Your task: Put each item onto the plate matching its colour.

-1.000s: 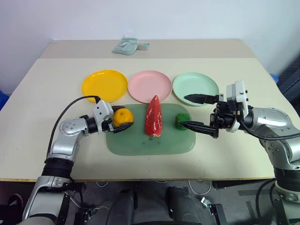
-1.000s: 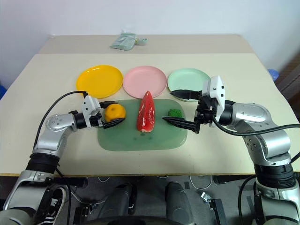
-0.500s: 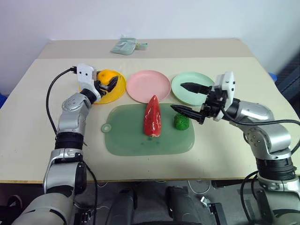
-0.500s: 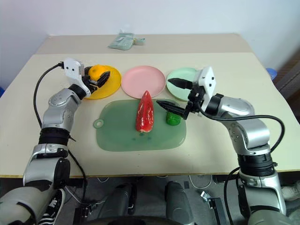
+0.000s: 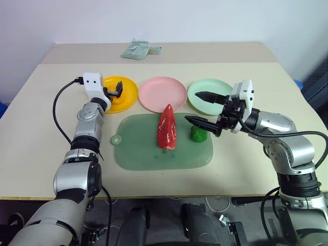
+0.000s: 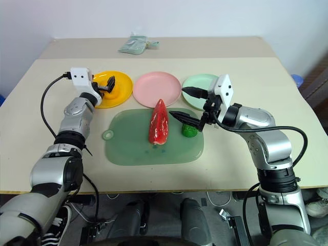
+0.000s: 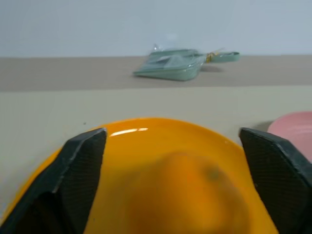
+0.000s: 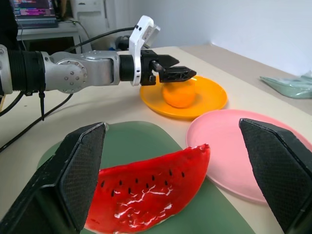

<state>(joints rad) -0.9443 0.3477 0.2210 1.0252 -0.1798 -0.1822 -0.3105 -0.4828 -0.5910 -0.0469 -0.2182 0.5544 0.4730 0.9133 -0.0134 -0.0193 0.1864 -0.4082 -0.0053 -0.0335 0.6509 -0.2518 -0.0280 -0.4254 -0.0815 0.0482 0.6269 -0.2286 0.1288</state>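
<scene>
The round orange (image 8: 179, 95) rests on the yellow plate (image 5: 129, 95). My left gripper (image 5: 118, 88) hangs open just above it, one finger on each side and neither touching. The red watermelon wedge (image 5: 167, 127) lies along the middle of the dark-green mat (image 5: 148, 154). The bumpy green ball (image 5: 199, 134) sits at the mat's right end. My right gripper (image 5: 204, 109) is open and empty. Its lower finger reaches over the ball and its upper finger over the mint plate (image 5: 202, 88). The pink plate (image 5: 163, 94) is bare.
A pale teal pouch (image 5: 136, 49) lies at the back of the table, behind the yellow plate. The three plates stand in a row behind the mat. Bare tabletop extends to the left, right and front of the mat.
My left gripper carried the orange from the mat's left end to the yellow plate and let it go there. My right gripper shifted left and back toward the plates, still open.
</scene>
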